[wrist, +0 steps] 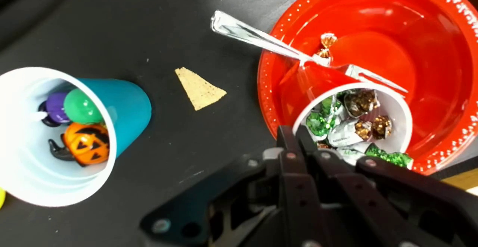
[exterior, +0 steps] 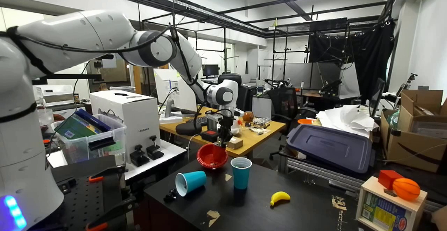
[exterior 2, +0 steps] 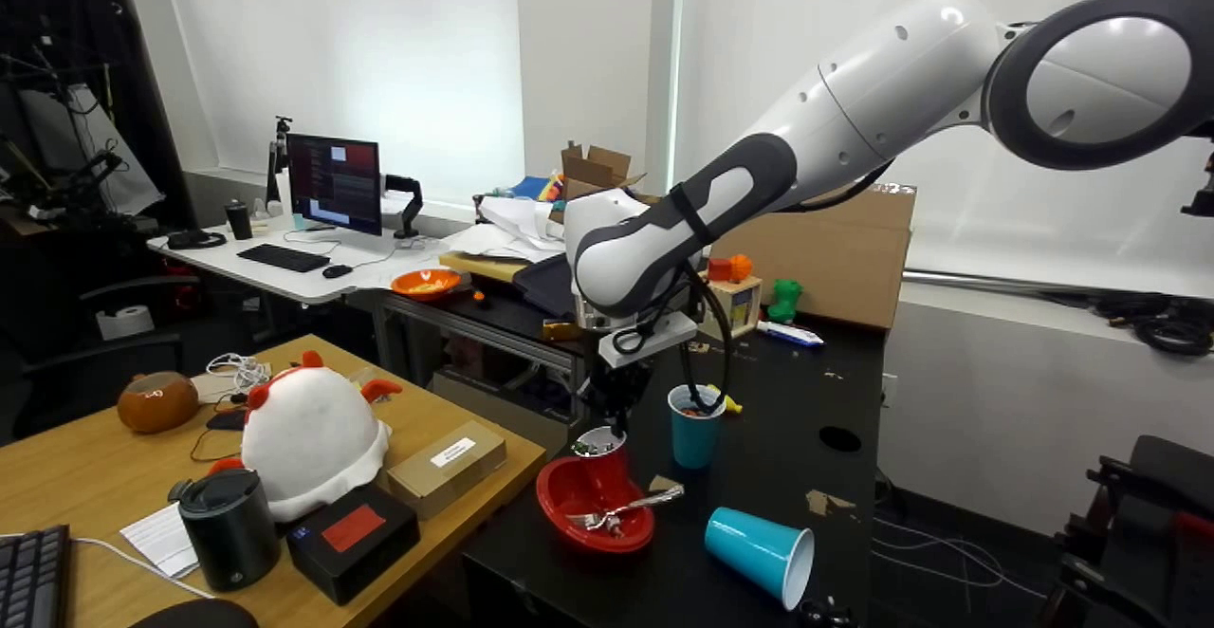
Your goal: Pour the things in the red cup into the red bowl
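The white box (exterior: 132, 121) reads “Unitree”

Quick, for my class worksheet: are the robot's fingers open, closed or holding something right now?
Fingers: closed, holding the tapered white-rimmed red plastic cup at its edge.

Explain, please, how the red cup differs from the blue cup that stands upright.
The red cup holds wrapped candies; the blue cup holds a pumpkin figure and other small things. The hand grips the red cup near its rim, while the blue cup stands free. Both are white inside, rim included.
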### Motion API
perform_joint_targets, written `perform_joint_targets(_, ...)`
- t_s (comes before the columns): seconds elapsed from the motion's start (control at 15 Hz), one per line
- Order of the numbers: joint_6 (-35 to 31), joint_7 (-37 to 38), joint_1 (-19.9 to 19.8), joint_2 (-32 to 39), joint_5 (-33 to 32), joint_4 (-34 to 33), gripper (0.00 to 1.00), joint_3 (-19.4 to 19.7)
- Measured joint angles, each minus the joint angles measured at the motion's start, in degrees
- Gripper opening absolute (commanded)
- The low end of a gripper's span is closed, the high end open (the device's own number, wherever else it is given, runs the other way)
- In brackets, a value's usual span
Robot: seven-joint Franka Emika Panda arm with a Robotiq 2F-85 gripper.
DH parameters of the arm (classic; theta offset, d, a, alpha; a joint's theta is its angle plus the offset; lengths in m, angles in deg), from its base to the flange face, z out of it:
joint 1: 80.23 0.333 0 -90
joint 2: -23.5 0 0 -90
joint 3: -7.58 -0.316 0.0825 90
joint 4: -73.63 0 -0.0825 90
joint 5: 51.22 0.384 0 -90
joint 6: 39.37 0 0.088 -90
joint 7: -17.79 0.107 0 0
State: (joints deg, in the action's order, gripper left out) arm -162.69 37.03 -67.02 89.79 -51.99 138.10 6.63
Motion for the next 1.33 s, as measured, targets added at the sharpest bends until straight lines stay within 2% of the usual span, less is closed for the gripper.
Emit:
perform_joint_targets(0.4, 0.0, 0.0, -0.3, -1.5, -0.4, 1.1, 0.01, 0.8)
perform_joint_targets(0.8, 0.0, 0.0, -0.4, -4.6, -1.3, 5.0, 0.01, 2.2)
perform_joint_targets(1.33, 0.0, -0.2, -0.4, -8.2, -1.6, 8.9, 0.01, 2.1)
